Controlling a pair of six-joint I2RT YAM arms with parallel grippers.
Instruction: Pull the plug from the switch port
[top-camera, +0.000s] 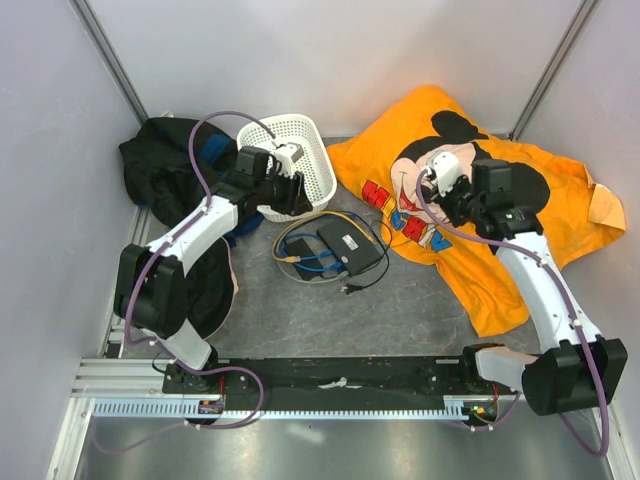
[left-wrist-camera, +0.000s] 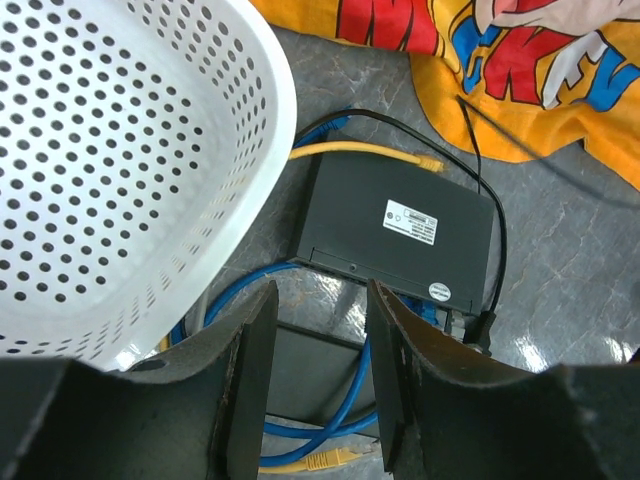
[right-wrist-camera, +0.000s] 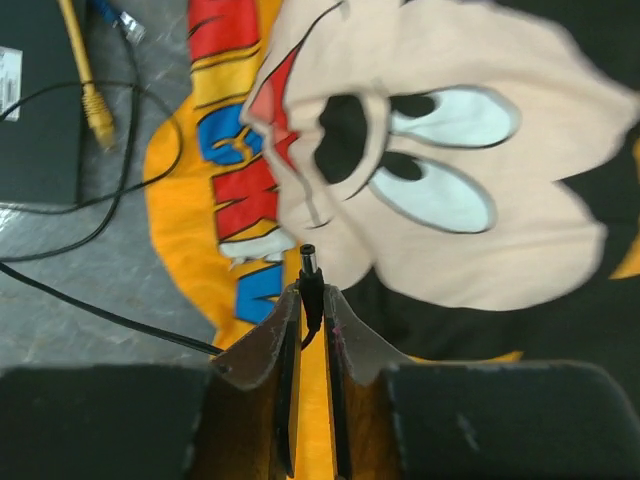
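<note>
Over MICKEY shirt (right-wrist-camera: 170, 200), right hand (right-wrist-camera: 311, 292) pinches plug (right-wrist-camera: 308, 266); left hand (left-wrist-camera: 320, 295) half-open, empty.

Switch box (left-wrist-camera: 395, 235): smooth matt black plastic, with a white paper label (left-wrist-camera: 411, 220) on top. Plug (right-wrist-camera: 308, 262): smooth black plastic. Basket (left-wrist-camera: 100, 150), at 11 o'clock from the box in the top view: glossy white perforated plastic. Shirt (right-wrist-camera: 450, 200), at 2 o'clock: soft matt orange cloth, printed. Table (top-camera: 400, 310): grey, mottled, faint sheen. Yellow cable (left-wrist-camera: 360, 150), blue cable (left-wrist-camera: 300, 425): smooth plastic jackets.
</note>
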